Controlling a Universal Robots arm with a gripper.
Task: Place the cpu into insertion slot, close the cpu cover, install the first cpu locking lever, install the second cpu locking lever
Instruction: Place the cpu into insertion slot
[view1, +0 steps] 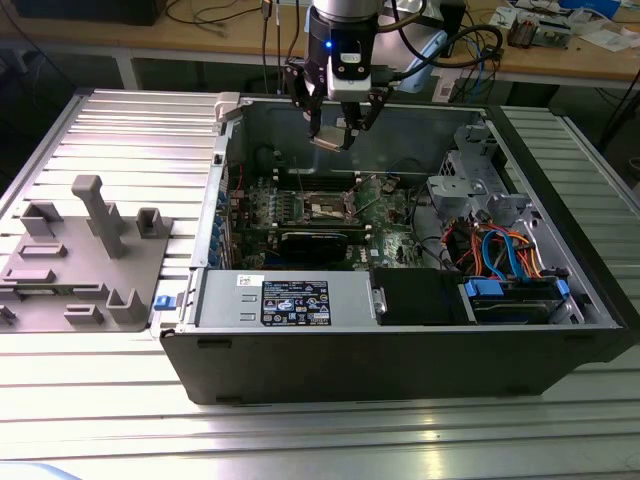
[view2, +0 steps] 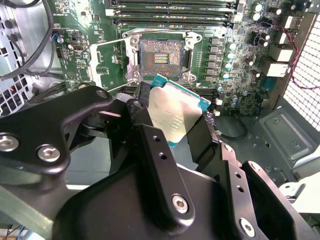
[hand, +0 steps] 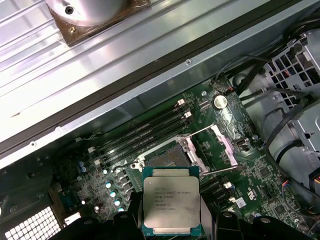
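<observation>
One open computer case (view1: 400, 370) lies on its side on the ribbed metal table (view1: 90, 420), with the grey power supply box (view1: 290, 298) along its near wall. Inside, the green circuit board (view2: 85, 30) is exposed. On it, the insertion slot (view2: 161, 59) stands bare, its dark pin field uncovered. The cpu cover (view2: 107, 62) is swung open beside it, so nothing is seated or latched yet.

The gripper (view1: 335, 135) hangs above the case near its far wall. Its fingers (view2: 142, 107) are about half open around the cpu (view2: 175, 112), pinching two opposite edges. In the first wrist view the cpu (hand: 171, 205) is held clear of the board, near the slot (hand: 167, 160) but not touching it.

Assessment: the chip looks light, thin and rigid, with a smooth metal top that would slip under a flat grip. Edge contact is the correct hold. Its underside and the socket pins are judged fragile, and any tilt on seating risks damage.
</observation>
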